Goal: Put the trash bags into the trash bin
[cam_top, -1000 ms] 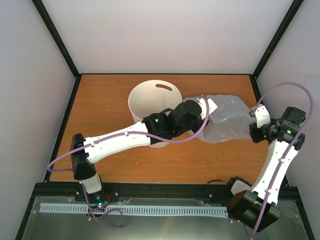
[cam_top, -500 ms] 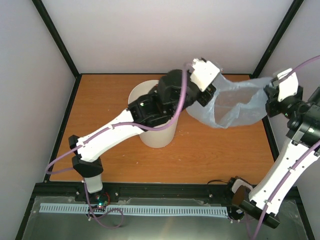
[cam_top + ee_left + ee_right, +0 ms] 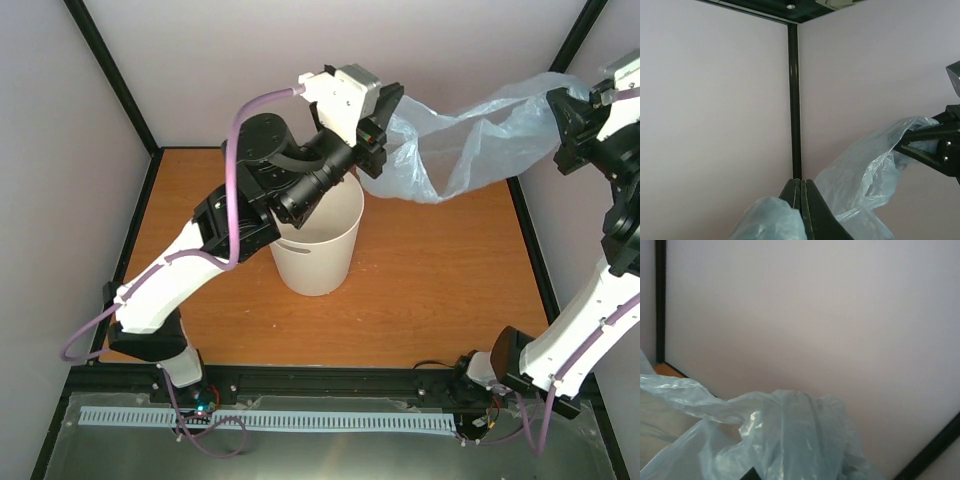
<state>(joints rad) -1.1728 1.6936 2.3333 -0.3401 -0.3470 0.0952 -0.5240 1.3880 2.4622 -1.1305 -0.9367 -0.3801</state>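
Note:
The pale-blue translucent trash bag (image 3: 470,140) hangs stretched in the air between my two grippers, high above the table's back right. My left gripper (image 3: 378,130) is shut on its left end, just right of and above the rim of the off-white trash bin (image 3: 318,245). In the left wrist view the shut fingers (image 3: 801,195) pinch the bag (image 3: 865,175). My right gripper (image 3: 566,110) is shut on the bag's right end near the right wall. The bag (image 3: 785,440) covers the fingers in the right wrist view. The bin stands upright and open on the table.
The orange wooden table (image 3: 440,290) lies below, framed by black posts (image 3: 110,70) and pale walls. My left arm (image 3: 200,250) arches over the bin's left side. My right arm (image 3: 590,300) rises along the right edge.
Both grippers have lifted the bag off the table, from lying flat beside the bin to hanging stretched high in the air. The left gripper moved mostly straight up.

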